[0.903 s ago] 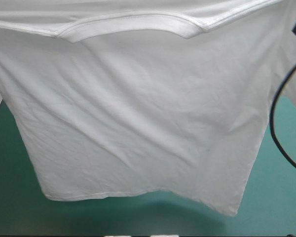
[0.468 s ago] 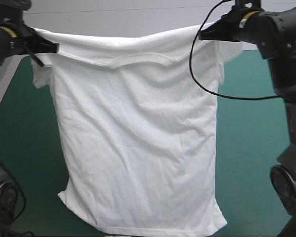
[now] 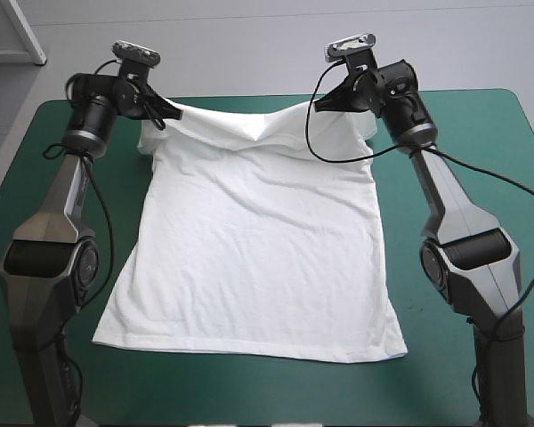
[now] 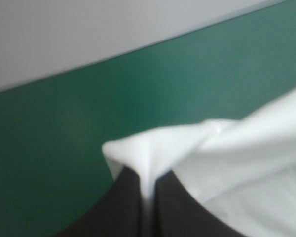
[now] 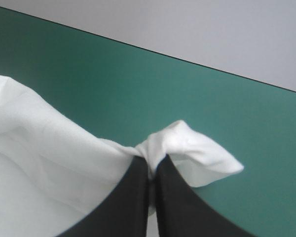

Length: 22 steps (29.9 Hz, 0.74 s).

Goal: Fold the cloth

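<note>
T-shirt (image 3: 258, 258), hanging lifted just before, now lies spread on teal-green cover (image 3: 463, 160), left gripper (image 3: 172, 108) and right gripper (image 3: 319, 105) both clamped on its shoulders, so it looks ready for folding.

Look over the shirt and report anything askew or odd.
Nothing looks damaged. The T-shirt lies mostly flat but unevenly. Its shoulders are pinched and raised by the left tool and right tool, the collar sags between them, the sleeves are bunched, and the hem splays wider than the top.

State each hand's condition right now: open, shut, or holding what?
Left hand: shut on the T-shirt.
Right hand: shut on the T-shirt.
</note>
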Each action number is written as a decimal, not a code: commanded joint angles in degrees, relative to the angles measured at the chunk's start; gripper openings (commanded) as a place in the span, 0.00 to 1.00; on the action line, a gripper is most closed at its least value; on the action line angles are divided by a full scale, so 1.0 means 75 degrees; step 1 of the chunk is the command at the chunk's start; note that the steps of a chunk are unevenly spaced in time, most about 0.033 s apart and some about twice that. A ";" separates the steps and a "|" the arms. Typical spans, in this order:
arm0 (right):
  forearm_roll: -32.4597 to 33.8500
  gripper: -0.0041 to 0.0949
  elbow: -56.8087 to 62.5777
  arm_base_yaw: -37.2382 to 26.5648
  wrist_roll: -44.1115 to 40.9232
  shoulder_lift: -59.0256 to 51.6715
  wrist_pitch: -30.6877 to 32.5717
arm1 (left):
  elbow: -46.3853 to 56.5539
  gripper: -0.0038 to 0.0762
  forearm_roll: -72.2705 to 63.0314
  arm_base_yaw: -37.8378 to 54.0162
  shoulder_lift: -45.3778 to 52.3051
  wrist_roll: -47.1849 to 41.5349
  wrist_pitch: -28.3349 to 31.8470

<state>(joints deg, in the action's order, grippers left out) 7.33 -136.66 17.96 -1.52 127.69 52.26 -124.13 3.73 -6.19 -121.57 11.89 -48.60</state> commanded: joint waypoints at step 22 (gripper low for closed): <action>0.0189 0.81 -0.0167 -0.0057 -0.0537 -0.1717 0.1629 | -0.1633 0.59 0.0146 -0.0017 0.0827 -0.0679 -0.2682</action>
<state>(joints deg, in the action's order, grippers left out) 7.62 -136.26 17.89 -6.28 122.37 61.65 -132.59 4.77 -6.19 -122.16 7.38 -63.09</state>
